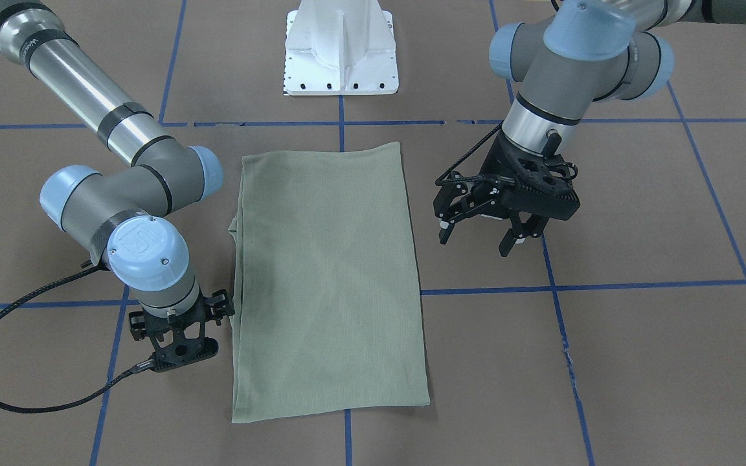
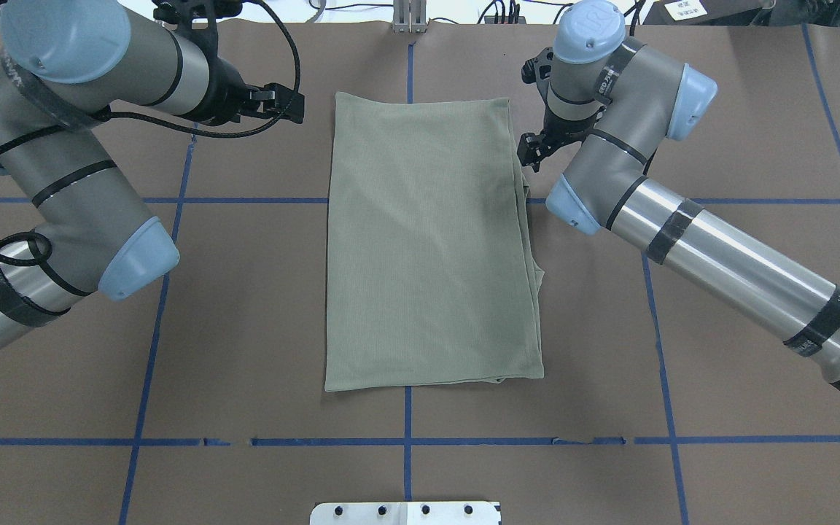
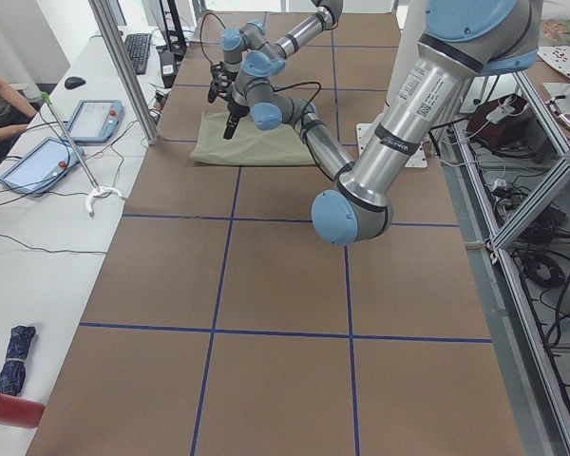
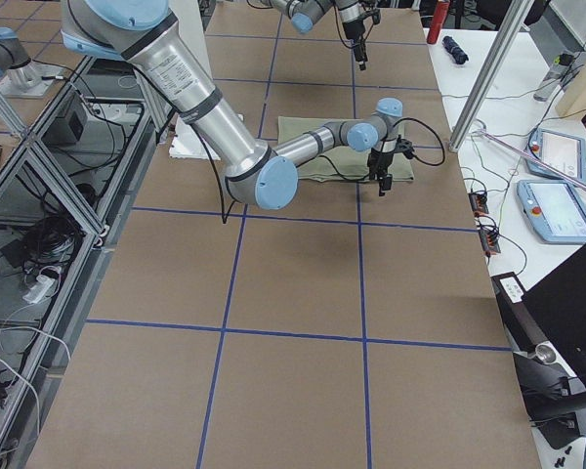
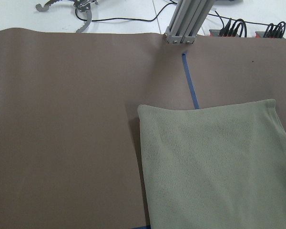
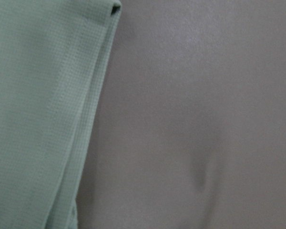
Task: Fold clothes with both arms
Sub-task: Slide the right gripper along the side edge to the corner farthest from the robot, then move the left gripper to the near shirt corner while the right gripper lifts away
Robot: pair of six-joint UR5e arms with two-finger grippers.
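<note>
- Sage-green knit shirt point(image 1: 327, 272), folded into a long rectangle, lies flat at the centre of the brown paper-covered desk point(image 1: 638, 362) with its blue tape grid.
- Stacked layer edges show along the shirt's long side nearest the right arm. Whatever lies inside the fold is hidden.
- Black two-finger left gripper point(image 1: 474, 243): in the overhead view it is at 10 o'clock from the shirt, apart from the cloth. Jaws are spread wide and hold nothing.
- Black right gripper point(image 1: 179, 340): at 2 o'clock in the overhead view, just beside the layered edge. The jaws are spread wide and hold nothing.
- Right wrist view: close and blurred, with the shirt edge at 9 o'clock and bare desk elsewhere.
- Left wrist view: shirt corner at 5 o'clock, cut off by the bottom and right of the frame.
</note>
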